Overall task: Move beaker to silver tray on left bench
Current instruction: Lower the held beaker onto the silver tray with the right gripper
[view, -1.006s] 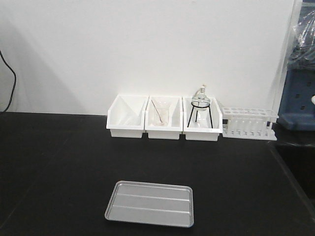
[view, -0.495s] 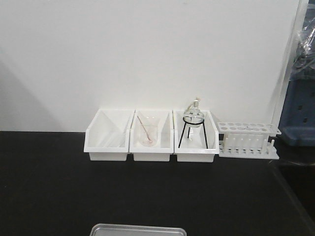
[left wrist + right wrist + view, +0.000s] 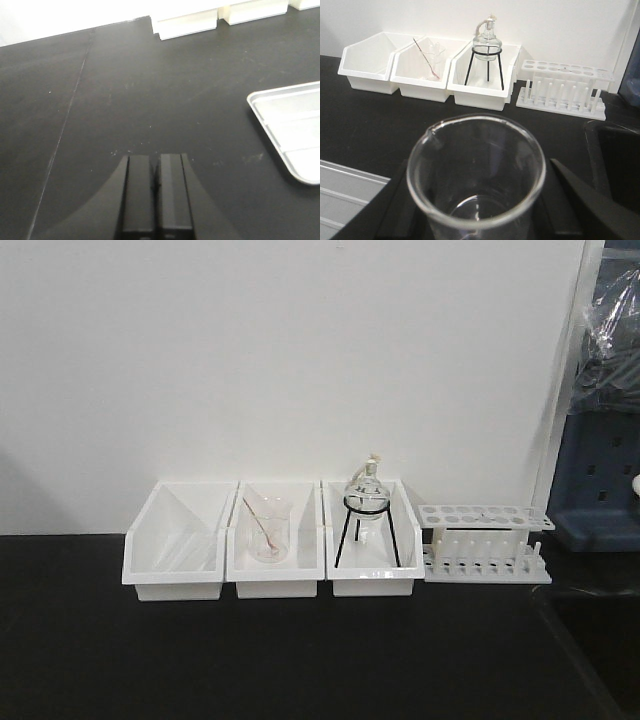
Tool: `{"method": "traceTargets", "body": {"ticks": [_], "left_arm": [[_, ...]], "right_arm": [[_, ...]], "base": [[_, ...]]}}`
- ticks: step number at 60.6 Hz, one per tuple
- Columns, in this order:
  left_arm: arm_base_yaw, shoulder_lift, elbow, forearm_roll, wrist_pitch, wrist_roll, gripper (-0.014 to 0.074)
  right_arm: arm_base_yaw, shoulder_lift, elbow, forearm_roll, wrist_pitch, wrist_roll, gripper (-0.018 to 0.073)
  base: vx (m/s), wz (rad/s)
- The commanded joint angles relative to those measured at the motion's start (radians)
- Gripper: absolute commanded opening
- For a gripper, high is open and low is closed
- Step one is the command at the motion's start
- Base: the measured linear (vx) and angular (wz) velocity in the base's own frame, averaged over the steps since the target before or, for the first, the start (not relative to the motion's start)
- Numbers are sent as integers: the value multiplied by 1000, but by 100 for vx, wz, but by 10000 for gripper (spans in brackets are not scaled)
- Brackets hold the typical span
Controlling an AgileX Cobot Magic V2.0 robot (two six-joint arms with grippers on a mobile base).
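One beaker [image 3: 470, 210] sits clamped in right hand [image 3: 479, 172].

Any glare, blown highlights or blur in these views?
Front view: soft overall, white bins barely stand out from the wall. Left wrist view: tray and bins washed out, bench dark. Right wrist view: beaker close to the lens, rim highlights, slightly soft; rack behind is clear.

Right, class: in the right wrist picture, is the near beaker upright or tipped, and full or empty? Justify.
Upright and empty: the beaker shows its open rim on top and a bare glass bottom, no liquid.
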Motion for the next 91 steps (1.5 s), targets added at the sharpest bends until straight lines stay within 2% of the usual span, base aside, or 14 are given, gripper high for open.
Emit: {"method": "traceTargets", "body": {"ticks": [1,19,24,40,48,65,77,91], "left_arm": [[-4,-8,20,-2,-83,-2,1],[-4,-8,20,-2,-83,-2,1],[-4,-8,20,-2,-83,-2,1],[-4,-8,20,-2,-83,-2,1],[-4,-8,20,-2,-83,-2,1],[-4,-8,20,-2,-83,-2,1],[-4,-8,20,-2,-83,-2,1],[-4,-8,20,-2,-83,-2,1]], "right_arm": [[-2,3,-33,-14,-75,-6,-11],[-2,3,-33,-18,-85,-8,-11],[-2,6,-33,-54,-139,-9,-11],[-2,14,-33,-43,-252,-4,-11],[-2,66,-33,-43,-397,-4,-11],[-2,453,-33,-55,-736,-8,-11],[-2,772,-38,-164,-1024,-25,-11],[-2,1087,-123,-234,-1189,-26,-11]], "base": [[5,0],[1,0],[0,0],[0,0],[0,0],[0,0],[0,0],[0,0]]}}
